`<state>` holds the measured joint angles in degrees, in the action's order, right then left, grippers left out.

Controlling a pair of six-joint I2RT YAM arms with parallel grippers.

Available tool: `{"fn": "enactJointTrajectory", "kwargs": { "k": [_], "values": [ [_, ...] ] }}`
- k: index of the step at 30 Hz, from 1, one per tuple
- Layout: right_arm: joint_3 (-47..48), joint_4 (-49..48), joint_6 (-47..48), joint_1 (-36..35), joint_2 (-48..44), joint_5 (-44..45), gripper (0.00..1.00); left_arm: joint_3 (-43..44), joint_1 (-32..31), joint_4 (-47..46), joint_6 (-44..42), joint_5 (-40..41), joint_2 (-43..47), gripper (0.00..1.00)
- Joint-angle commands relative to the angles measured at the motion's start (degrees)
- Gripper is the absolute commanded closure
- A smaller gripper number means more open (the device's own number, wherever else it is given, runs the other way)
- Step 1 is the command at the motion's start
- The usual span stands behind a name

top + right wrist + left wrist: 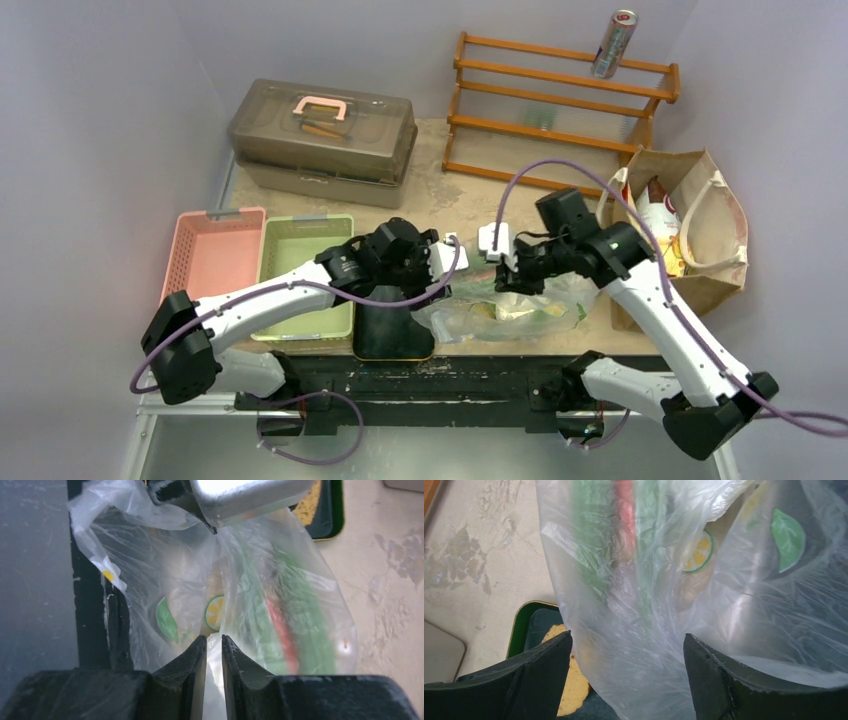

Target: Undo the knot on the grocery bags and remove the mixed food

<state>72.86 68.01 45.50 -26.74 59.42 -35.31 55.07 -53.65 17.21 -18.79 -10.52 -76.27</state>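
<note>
The plastic bag [510, 312] lay at the table's near edge, a dark tray [395, 345] just left. The left gripper [626, 645] straddled it, jaws wide; the right gripper [214, 642] hovered above it, jaws nearly shut. Both wrist views showed 1 toast slice [569, 680] there.

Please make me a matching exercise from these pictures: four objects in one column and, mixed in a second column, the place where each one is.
Column A
1. drink can
2. brown paper bag
3. transparent plastic bag
4. pink basket

Column B
a. directly left of the green basket
b. on top of the wooden rack
c. at the right side, with a snack packet inside
d. lying just right of the dark tray

Pairs: 1-b, 2-c, 3-d, 4-a
</note>
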Motion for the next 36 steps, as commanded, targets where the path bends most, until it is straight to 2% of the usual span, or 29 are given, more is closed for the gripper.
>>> {"fn": "enactJointTrajectory", "kwargs": {
  "k": [1, 4, 7, 9, 11, 13, 17, 22, 24, 28, 32, 36],
  "values": [
    [-7.76, -13.76, -0.71, -8.3, 1.74, 4.73, 0.86, 2.23, -0.01, 3.17, 4.3, -4.47, 3.46, 0.2],
    [-16.23, -25.04, -3.14, -10.05, -0.12, 9.95, 0.87, 2.15, -0.02, 4.49, 9.82, -5.37, 4.48, 0.16],
    [-23.16, -33.25, -3.53, -10.21, -2.15, 12.94, 0.86, 0.27, -0.03, 5.27, 13.69, -5.22, 4.66, 0.18],
    [-25.19, -34.62, -3.71, -10.26, -1.19, 15.08, 0.73, -1.77, -0.07, 5.05, 14.03, -5.44, 5.81, 0.28],
    [-25.94, -34.9, -4.08, -10.21, -0.43, 16.18, 0.52, -3.68, -0.26, 4.92, 11.77, -5.66, 7.65, 0.34],
    [-26.36, -34.76, -4.35, -10.21, -0.89, 15.35, 0.44, -5.46, -0.76, 3.55, 8.71, -3.85, 9.93, 0.35],
    [-27.9, -35.23, -5.71, -10.24, -3.41, 13.35, 0.43, -8.55, -0.67, -0.88, 4.37, -1.38, 13.52, 0.31],
    [-29.68, -38.17, -9.2, -10.13, -9.8, 15.11, 0.41, -8.31, -0.5, -4.8, 5.65, 0.13, 16.71, 0.24],
    [-29.03, -35.54, -8.23, -10.17, -10.5, 14.18, 0.4, -7.37, -0.5, -5.04, 5.01, -0.82, 17.03, 0.24],
    [-27.68, -28.43, -5.28, -10.17, -8.35, 15.37, 0.37, -5.05, -0.78, -7.53, -1.95, -4.69, 17.56, 0.22],
    [-24.5, -20.45, -5.18, -8.84, -10.14, 17.7, 0.25, -1.91, -4.08, -7.3, -9.12, -7.22, 16.41, 0.2],
    [-19.98, -13.1, -7.73, -7.81, -14.1, 20.21, 0.15, -4.76, -8.03, -9.93, -15.1, -10.03, 14.82, 0.21]
  ]
}}
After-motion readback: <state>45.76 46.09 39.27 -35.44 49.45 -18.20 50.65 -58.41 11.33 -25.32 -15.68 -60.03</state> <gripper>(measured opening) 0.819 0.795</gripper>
